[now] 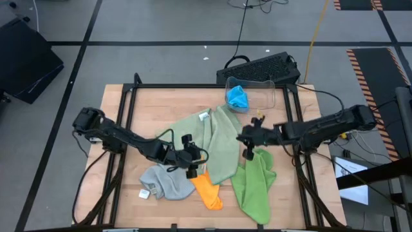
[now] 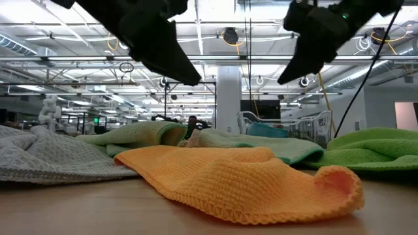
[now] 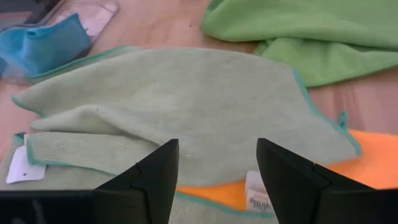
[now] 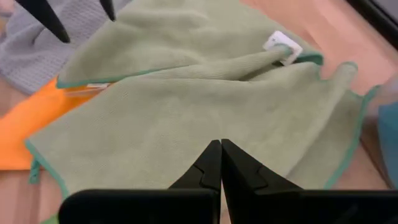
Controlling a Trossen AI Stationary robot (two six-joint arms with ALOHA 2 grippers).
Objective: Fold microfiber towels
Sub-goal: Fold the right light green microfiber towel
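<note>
**Both grippers hang above the sage green towel, neither holding cloth**

From the left of the wooden table (image 1: 161, 96): the grey towel (image 1: 166, 182) lies crumpled near the front edge, a small white tag (image 1: 144, 193) at its left corner. Just right of it the orange towel (image 1: 207, 191) runs toward the front edge, its upper end tucked under the sage green towel (image 1: 220, 145).

The left gripper (image 1: 191, 169) hangs over the meeting of grey, orange and sage cloths, its fingers (image 3: 155, 174) spread apart with nothing between them. Its wrist view shows the sage green towel lying just ahead of the fingertips, with a strip of orange and a printed white label (image 3: 256, 198) in the gap between them; the writing is too small to read.

The sage green towel spreads up the middle of the table, folded over on itself, with a white tag (image 4: 281, 45) at its far corner.

The right gripper (image 1: 248, 152) hangs at the sage towel's right edge, fingers (image 4: 211, 165) pressed together and empty. Its wrist view shows the cloth beneath the tips.

The lime green towel (image 1: 255, 187) lies rumpled at front right. A bright blue towel (image 1: 238, 96) sits bunched in a clear container (image 1: 264, 93) at the back.

The low view alone shows both grippers lifted clear above the cloths.
</note>
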